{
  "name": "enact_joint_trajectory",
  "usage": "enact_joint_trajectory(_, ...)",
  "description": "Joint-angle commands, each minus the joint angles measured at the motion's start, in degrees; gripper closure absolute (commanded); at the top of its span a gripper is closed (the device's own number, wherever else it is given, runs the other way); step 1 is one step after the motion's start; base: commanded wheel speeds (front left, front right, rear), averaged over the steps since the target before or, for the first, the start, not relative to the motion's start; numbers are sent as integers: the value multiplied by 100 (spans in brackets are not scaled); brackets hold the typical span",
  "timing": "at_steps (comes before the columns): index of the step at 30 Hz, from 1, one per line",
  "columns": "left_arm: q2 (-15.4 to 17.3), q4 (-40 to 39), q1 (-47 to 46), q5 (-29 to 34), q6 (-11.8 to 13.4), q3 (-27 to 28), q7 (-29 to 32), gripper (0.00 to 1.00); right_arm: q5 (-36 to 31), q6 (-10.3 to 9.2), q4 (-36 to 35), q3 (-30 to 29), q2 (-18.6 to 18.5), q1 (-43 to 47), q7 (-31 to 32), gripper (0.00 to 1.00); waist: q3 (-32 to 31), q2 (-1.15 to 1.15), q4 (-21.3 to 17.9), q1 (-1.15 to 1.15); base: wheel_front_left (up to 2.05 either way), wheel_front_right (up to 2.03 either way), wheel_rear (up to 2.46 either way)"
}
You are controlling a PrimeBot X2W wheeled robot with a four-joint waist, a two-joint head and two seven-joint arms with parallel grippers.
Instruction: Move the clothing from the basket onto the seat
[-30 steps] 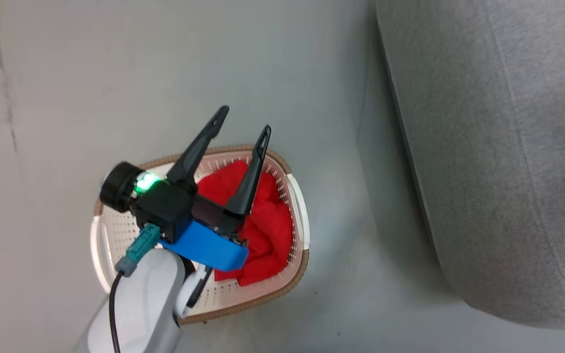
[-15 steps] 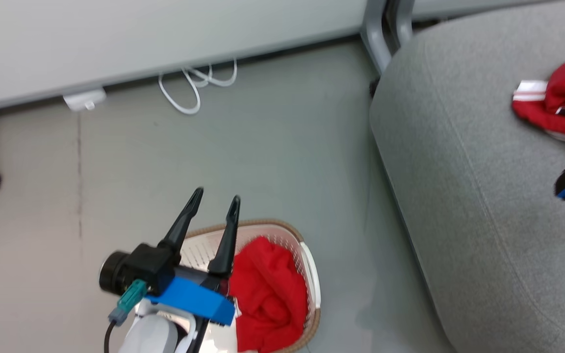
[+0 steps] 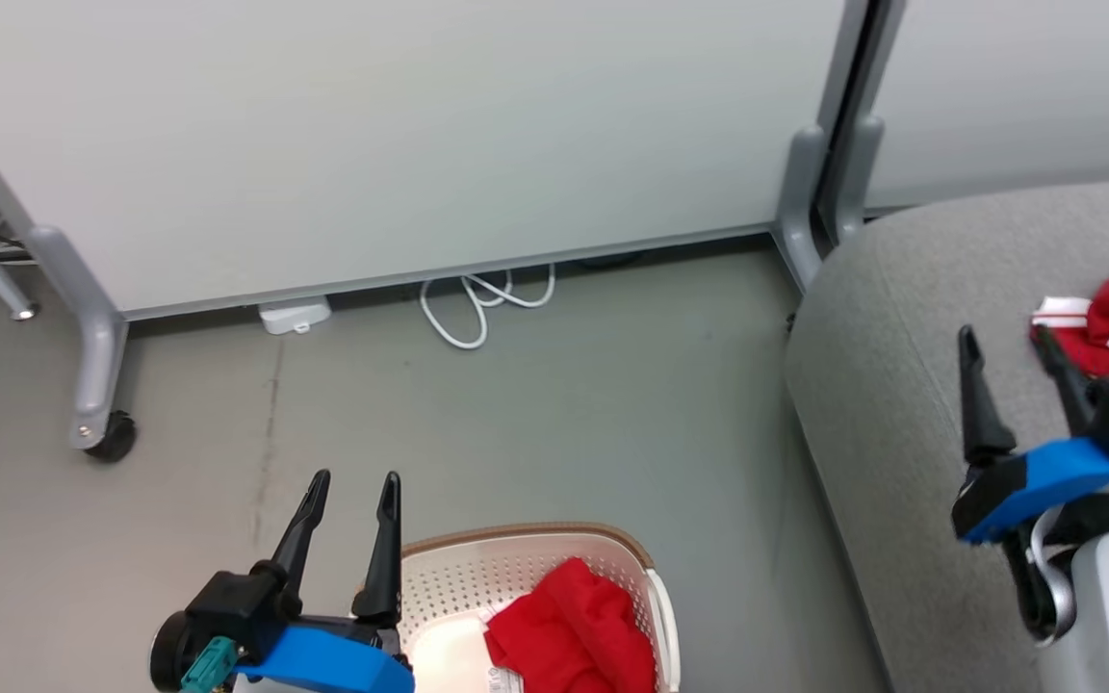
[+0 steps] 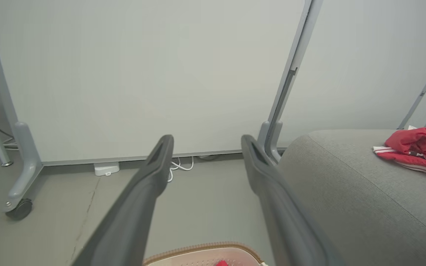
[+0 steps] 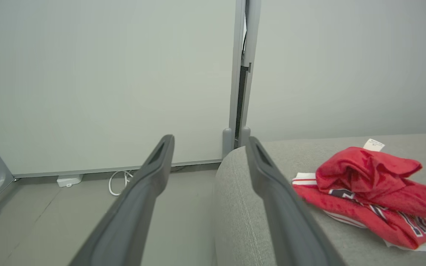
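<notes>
**Grippers**
- L gripper [image 3: 356,475]: the jaws are standing apart with nothing between them. It is hanging at the lower left of the head view, by the basket's left rim, with the fingers pointing toward the partition [image 3: 420,144]. In the left wrist view the basket rim is showing between the two fingers at the bottom edge.
- R gripper [image 3: 1004,333]: the jaws are spread and carrying nothing. It is hovering over the seat's near part, with the fingertips ending just short of the lettered garment. Whether a tip is touching the fabric cannot be told.

**Task items**
- Basket [image 3: 516,529]: it is sitting on the floor [image 3: 564,404], well apart from the seat's edge, and is cut off by the bottom of the head view.
- Red garment [image 3: 574,626]: it is lying bunched inside the basket on the right side. A white label is showing at its lower edge, and bare basket bottom is showing to its left.
- Lettered garment [image 5: 364,177]: it is lying crumpled on the seat, with the white striped trim facing the R gripper, dark lettering along the lower fold and a white tag [image 5: 374,144] sticking up at the back.
- Seat [image 3: 882,385]: its rounded corner is reaching close to the partition's upright post.

**Surroundings**
- White cable [image 3: 477,308]: it is looping on the floor at the partition's base, with a small white box [image 3: 295,315] just to its left.
- Castor [image 3: 112,438]: it is resting on the floor at far left, under a grey leg.
</notes>
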Motion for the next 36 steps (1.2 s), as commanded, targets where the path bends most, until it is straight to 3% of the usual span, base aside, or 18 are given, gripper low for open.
enact_joint_trajectory(1, -19, -6, 41, 34, -30, 40, -16, 0, 44, 1, -86, 15, 24, 124, 25, 0, -107, 0, 119, 2, 0, 0, 0)
enact_joint_trajectory(13, -86, 36, 333, 184, 14, 716, -16, 0, 95, 1, -1431, 346, 448, 1332, 238, 0, -261, 0, 438, 2, 0, 0, 0)
enact_joint_trajectory(24, -107, 76, 343, 314, -10, 1049, -16, 0, 346, 1, -1727, 876, 474, 1658, 311, 0, -235, 0, 444, 2, 0, 0, 0)
enact_joint_trajectory(36, -147, 102, 266, 349, -37, 1069, -16, 0, 429, 1, -1742, 882, 476, 1660, 288, 0, -152, 0, 389, 2, 0, 0, 0)
